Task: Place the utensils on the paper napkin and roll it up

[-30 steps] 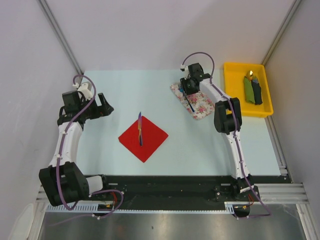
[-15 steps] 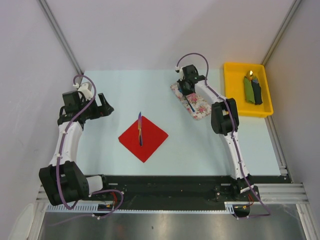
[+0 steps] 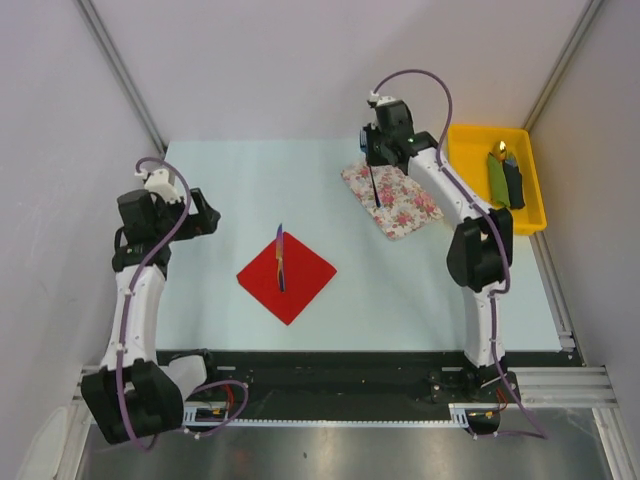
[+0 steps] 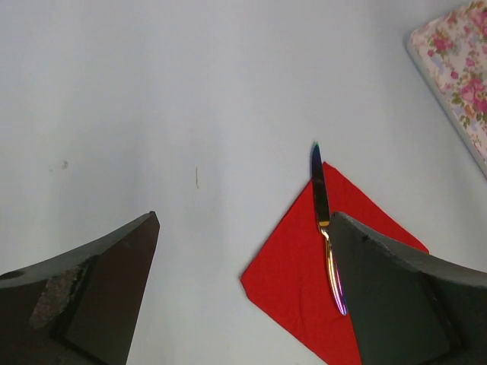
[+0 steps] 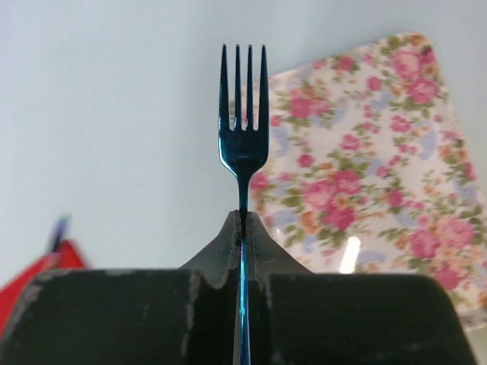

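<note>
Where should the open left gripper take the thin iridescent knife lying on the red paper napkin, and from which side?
Probably mid-handle, straight down from above, the left gripper straddling its narrow width: the thin iridescent knife lies flat along the diagonal of the red paper napkin, too low to catch from the side.

A floral-print board (image 3: 404, 206) is lying on the pale blue table (image 3: 250, 170), near a yellow tray (image 3: 480, 129) holding a green roll (image 3: 497, 178) and a dark roll (image 3: 514, 184) side by side.
</note>
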`<state>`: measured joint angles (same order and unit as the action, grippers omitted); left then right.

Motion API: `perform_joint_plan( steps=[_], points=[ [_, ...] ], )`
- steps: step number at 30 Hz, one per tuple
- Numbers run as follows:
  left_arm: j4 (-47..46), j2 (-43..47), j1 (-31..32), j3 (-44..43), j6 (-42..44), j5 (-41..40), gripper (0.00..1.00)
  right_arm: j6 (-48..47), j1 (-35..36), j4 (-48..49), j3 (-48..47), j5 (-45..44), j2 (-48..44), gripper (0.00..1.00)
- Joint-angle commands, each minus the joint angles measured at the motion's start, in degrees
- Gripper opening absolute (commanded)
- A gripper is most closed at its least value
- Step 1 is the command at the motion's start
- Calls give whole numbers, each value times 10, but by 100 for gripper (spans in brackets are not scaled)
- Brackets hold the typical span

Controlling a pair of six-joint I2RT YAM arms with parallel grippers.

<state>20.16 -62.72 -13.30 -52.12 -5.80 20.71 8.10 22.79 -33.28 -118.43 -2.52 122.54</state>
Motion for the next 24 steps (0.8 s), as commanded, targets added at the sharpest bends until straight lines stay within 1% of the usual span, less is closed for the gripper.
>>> perform_joint_plan(
  steps=[1,2,3,5,8,12,14,17,24],
  points=[
    [-81,71,-3,38,39,-9,100,110,94,25,48,-41,-55,0],
    [-90,76,-3,45,46,23,100,126,108,28,71,-66,-61,0],
    [-94,84,-3,51,54,39,100,160,124,30,83,-76,-69,0],
    [-112,107,-2,71,76,78,100,192,168,24,99,-99,-70,0],
    [-134,122,-2,91,67,81,100,234,215,2,97,-114,-56,0],
    [-130,110,-2,95,65,75,100,295,255,5,108,-126,-30,0],
    [-133,109,-2,99,67,78,100,304,277,6,109,-136,-21,0],
    [-151,113,-1,114,52,80,100,316,293,22,111,-135,3,0],
    [-170,110,-2,136,25,93,100,350,293,3,65,-126,73,0]
  ],
)
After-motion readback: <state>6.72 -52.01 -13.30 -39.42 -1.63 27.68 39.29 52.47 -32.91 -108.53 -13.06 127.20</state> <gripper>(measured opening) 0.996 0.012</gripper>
